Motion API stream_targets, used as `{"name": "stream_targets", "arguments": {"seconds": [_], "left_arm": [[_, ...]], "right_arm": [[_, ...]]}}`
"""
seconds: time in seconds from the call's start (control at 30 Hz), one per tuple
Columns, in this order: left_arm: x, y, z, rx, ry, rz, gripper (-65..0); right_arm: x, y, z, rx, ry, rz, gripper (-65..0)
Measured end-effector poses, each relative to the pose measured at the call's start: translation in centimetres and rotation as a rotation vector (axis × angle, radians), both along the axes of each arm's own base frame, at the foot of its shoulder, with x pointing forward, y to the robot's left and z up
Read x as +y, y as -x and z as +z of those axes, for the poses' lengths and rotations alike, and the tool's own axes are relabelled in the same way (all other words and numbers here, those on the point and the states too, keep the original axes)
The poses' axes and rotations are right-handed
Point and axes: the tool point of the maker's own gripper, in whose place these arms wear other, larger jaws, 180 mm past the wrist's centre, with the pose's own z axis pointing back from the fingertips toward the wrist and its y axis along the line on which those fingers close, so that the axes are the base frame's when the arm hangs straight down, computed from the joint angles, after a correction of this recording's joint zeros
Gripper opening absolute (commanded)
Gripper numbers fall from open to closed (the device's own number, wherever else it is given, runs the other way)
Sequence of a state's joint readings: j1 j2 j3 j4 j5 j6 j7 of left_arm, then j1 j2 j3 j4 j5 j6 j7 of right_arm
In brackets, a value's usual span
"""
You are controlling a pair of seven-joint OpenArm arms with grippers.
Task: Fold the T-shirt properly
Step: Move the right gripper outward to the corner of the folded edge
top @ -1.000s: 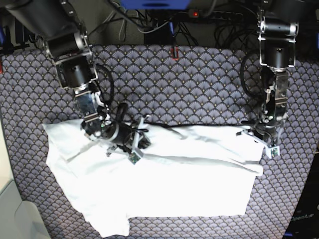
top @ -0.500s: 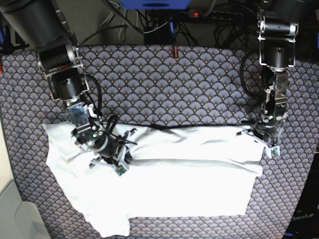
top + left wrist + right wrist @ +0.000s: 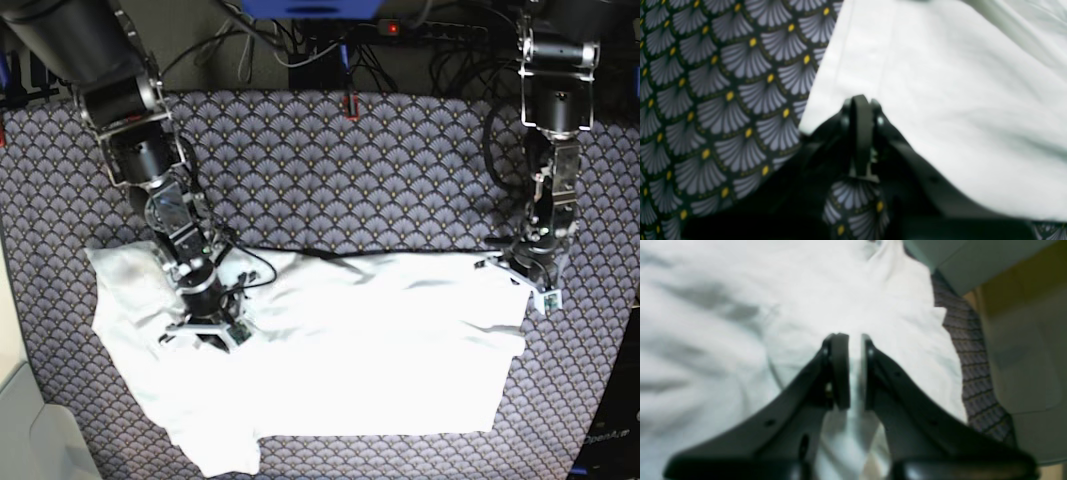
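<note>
Across the patterned table [image 3: 400, 170] the white T-shirt [image 3: 380, 350] lies half-folded; the left gripper [image 3: 860, 110] is fully closed at its corner, apparently pinning it, and the right gripper [image 3: 855, 370], jaws nearly together, seems to pinch cloth: draw the fold slowly, keeping edges aligned

The T-shirt [image 3: 380, 350] is soft white cloth, matt and plain, creased into shallow wrinkles and folds across its whole spread. The counter [image 3: 380, 170] wears a woven-looking cover, matt, printed with grey scallop fans and small yellow dots on a dark ground. The left tool [image 3: 860, 110] looks like black plastic with a dull, smooth finish; its fingers [image 3: 858, 133] are faintly shiny along the edges. The right tool [image 3: 855, 370] is the same smooth black plastic, with flat matt pads [image 3: 840, 370].
</note>
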State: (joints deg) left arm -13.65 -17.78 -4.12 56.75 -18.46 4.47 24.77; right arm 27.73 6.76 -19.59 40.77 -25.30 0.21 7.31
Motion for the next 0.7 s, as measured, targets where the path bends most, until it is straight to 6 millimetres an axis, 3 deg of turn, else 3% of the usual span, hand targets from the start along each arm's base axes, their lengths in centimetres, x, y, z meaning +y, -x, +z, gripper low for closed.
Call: {"name": "stream_targets", "arguments": {"seconds": [0.1, 0.23, 0.37, 0.43, 0.6, 0.7], "left_arm": [[0.0, 0.1, -0.1, 0.002, 0.0, 0.0, -64.6], [0.0, 0.1, -0.1, 0.001, -0.001, 0.0, -64.6], [-0.1, 0.1, -0.1, 0.0, 0.001, 0.001, -64.6], [-0.1, 0.1, -0.1, 0.0, 0.002, 0.0, -64.6], [-0.1, 0.0, -0.1, -0.001, 0.001, 0.001, -64.6], [-0.1, 0.0, -0.1, -0.002, 0.001, 0.001, -64.6]], "right_arm": [[-0.2, 1.1, 0.0, 0.001, 0.01, -0.004, -60.2], [-1.5, 1.7, 3.5, -0.087, 0.035, -0.003, -60.2], [-1.1, 2.7, 6.1, -0.152, 0.03, 0.01, -60.2], [-1.1, 3.4, 5.7, -0.138, 0.035, 0.006, -60.2], [-2.5, 5.9, 2.4, -0.057, 0.066, -0.002, -60.2], [-1.5, 7.3, 0.2, 0.036, 0.059, 0.062, -60.3]]}}
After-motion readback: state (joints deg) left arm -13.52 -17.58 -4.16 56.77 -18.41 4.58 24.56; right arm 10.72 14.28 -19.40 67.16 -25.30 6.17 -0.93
